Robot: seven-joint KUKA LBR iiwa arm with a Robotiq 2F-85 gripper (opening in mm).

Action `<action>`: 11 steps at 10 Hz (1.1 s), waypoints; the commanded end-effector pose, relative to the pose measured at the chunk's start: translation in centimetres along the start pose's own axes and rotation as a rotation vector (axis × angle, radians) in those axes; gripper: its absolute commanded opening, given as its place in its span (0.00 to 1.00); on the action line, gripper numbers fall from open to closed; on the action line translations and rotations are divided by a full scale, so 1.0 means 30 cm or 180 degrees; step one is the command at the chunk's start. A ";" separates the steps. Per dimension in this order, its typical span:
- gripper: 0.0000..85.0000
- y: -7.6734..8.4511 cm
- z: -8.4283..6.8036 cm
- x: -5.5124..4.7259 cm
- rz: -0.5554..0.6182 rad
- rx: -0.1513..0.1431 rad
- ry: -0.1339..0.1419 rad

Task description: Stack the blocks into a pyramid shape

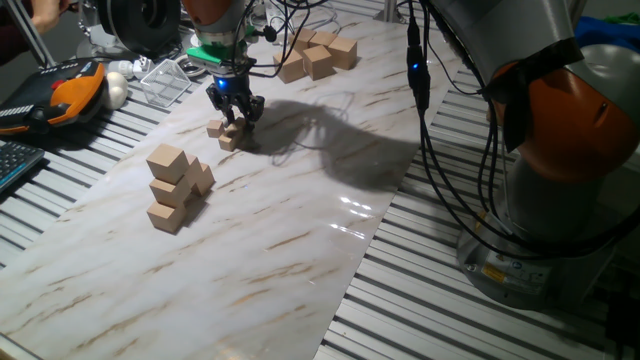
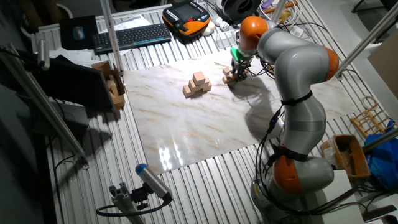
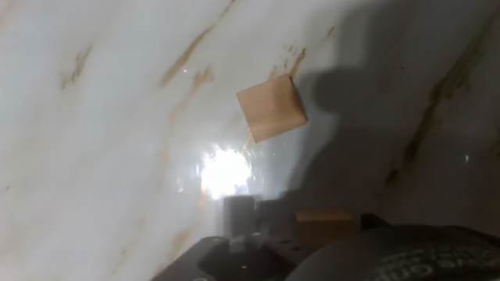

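Two tiny tan blocks show on the marble board point(image 1: 300, 250): one block point(image 1: 216, 128) to the left of the fingers and another block point(image 1: 229, 140) just in front of them. My gripper point(image 1: 236, 118) hangs low over them with its fingers spread, open, and touches neither as far as I can see. In the hand view one block point(image 3: 270, 109) lies alone on the marble. A second block point(image 3: 324, 226) sits at the bottom edge beside a dark finger point(image 3: 238, 212). From the other fixed view the blocks show just left of the fingers.
A pile of medium tan cubes point(image 1: 175, 185) stands front-left of the gripper, also seen as the cube pile point(image 2: 198, 84). Large tan cubes point(image 1: 318, 55) lie at the board's far end. A clear plastic tray point(image 1: 165, 80) and an orange pendant point(image 1: 75, 90) sit at the left.
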State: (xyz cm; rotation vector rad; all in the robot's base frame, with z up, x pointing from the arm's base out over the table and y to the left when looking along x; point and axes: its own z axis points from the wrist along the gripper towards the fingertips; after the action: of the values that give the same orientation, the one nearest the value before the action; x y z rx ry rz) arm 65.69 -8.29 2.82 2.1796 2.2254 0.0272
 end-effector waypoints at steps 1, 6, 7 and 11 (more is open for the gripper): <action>0.80 0.000 0.000 0.001 0.0001 -0.0005 0.0000; 0.80 0.004 -0.007 0.003 -0.0014 -0.0009 -0.0015; 0.80 0.006 -0.008 0.004 -0.0014 -0.0009 -0.0015; 0.80 0.006 -0.008 0.004 -0.0014 -0.0019 -0.0015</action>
State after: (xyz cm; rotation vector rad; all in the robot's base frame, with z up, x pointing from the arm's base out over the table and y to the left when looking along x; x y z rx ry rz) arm 65.85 -8.15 3.05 2.1695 2.2248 0.0285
